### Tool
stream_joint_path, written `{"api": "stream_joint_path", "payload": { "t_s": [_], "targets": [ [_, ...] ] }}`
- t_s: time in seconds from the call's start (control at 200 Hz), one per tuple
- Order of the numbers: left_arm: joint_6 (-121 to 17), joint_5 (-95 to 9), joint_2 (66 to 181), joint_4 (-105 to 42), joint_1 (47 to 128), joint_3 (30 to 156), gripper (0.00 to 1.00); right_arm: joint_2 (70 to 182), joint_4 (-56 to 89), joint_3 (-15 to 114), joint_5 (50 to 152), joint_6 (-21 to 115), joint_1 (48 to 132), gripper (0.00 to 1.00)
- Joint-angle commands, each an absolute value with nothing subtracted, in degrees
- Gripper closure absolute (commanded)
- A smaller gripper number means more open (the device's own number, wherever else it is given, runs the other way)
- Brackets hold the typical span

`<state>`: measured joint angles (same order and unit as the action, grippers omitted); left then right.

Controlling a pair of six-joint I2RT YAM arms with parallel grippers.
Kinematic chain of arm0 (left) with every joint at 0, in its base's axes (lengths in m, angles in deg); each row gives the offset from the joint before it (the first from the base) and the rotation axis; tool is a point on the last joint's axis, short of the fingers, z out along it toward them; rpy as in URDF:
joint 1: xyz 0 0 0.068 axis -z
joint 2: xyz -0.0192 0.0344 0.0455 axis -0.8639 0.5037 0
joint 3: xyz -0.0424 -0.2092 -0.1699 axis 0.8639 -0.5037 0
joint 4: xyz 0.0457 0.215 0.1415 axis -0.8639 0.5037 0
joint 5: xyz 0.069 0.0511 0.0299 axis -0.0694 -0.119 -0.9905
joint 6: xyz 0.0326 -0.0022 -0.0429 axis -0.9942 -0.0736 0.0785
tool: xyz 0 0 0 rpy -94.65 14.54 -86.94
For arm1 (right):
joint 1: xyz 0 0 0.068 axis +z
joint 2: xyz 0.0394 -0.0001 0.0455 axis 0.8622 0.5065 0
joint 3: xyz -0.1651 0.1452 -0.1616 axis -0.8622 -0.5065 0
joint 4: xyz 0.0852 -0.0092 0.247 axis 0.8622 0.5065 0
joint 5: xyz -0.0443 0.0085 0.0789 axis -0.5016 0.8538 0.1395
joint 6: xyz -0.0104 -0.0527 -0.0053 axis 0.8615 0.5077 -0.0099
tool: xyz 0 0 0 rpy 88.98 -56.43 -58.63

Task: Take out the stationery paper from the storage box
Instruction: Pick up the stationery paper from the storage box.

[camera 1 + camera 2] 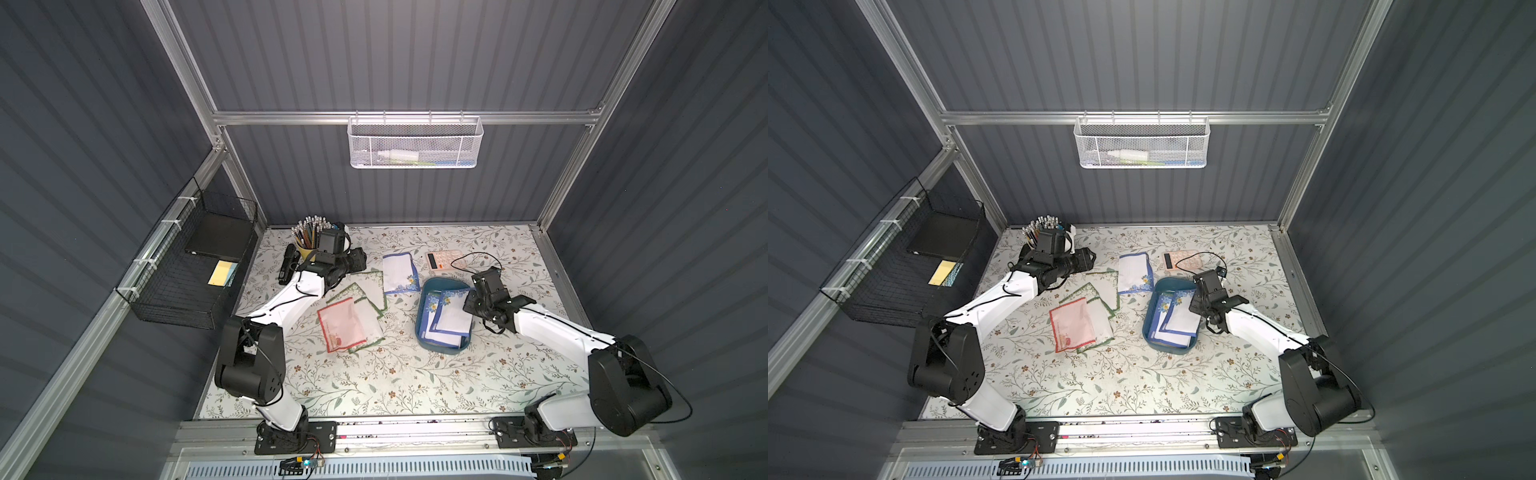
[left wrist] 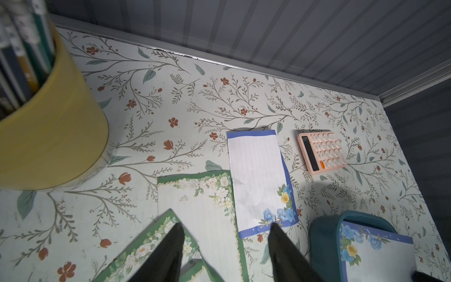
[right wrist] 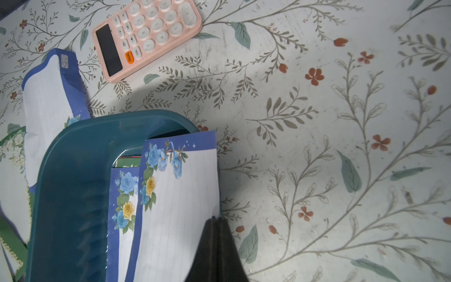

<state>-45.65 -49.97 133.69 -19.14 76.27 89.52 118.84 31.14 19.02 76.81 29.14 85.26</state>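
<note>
Stationery paper (image 3: 178, 207) in storage box (image 3: 73, 183) is being pinched by right end effector (image 3: 216, 220); left end effector (image 2: 226, 225) is being held open.

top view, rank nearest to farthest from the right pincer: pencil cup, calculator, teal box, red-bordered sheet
1. teal box, at the right pincer
2. pink calculator, behind the box
3. red-bordered sheet, table's left half
4. pencil cup, back-left corner

arms (image 1: 286, 301): white links | joints (image 1: 249, 357): black | cables (image 1: 476, 253): black | bases (image 1: 291, 436): black plates
</note>
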Motion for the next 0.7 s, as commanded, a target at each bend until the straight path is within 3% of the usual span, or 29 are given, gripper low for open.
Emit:
{"api": "stream_joint_path", "payload": {
  "t_s": [0.0,0.395,0.695],
  "targets": [
    [-44.96,-48.71,131.72,-18.20,76.37,89.07,0.42,117.80,32.75,21.12,76.94,29.87,84.95,1.00],
    [-45.78,-38.14,129.75,-19.86,76.24,89.63,0.35,112.56,34.59,25.85,78.74,31.63,84.90,1.00],
    [-45.12,-15.85,128.65,-29.85,76.28,86.71,0.29,108.80,34.81,27.54,80.27,31.91,84.96,1.00]
  ]
}}
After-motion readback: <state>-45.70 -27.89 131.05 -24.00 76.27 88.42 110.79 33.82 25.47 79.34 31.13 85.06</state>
